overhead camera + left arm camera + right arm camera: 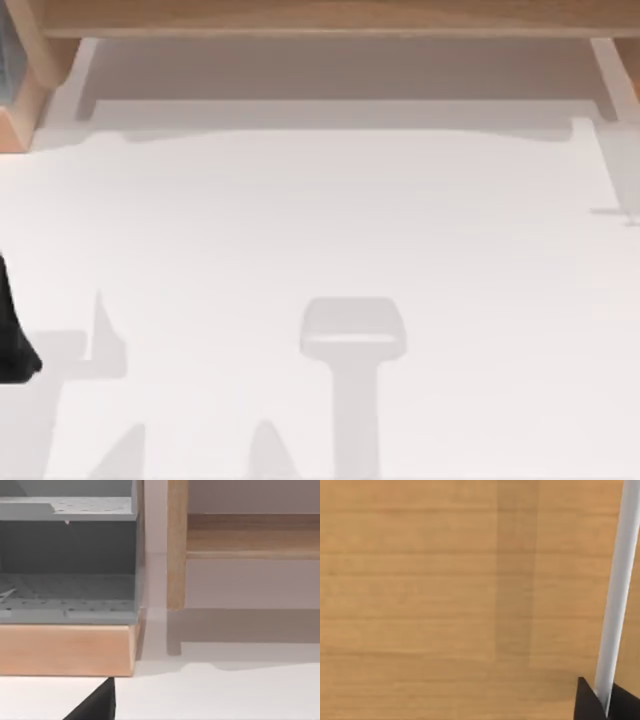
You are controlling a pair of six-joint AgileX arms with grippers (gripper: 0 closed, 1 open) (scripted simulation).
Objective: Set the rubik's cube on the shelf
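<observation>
The rubik's cube is out of view. The shelf (320,15) is a long light-brown board across the back of the table, resting on wooden supports (612,80). My left arm (14,340) sits at the table's left edge. A dark fingertip (95,705) of its gripper shows in the left wrist view, facing the shelf's wooden upright (176,545) and board (250,535). In the right wrist view, light-brown wood (420,590) lies close under my right gripper, with a white bar (617,580) beside a dark fingertip (587,705).
A grey open-fronted unit (65,580) on a wooden base (65,650) stands at the back left corner (15,90), beside the shelf's left end. The white tabletop (320,230) carries only grey shadows of the arms and the shelf.
</observation>
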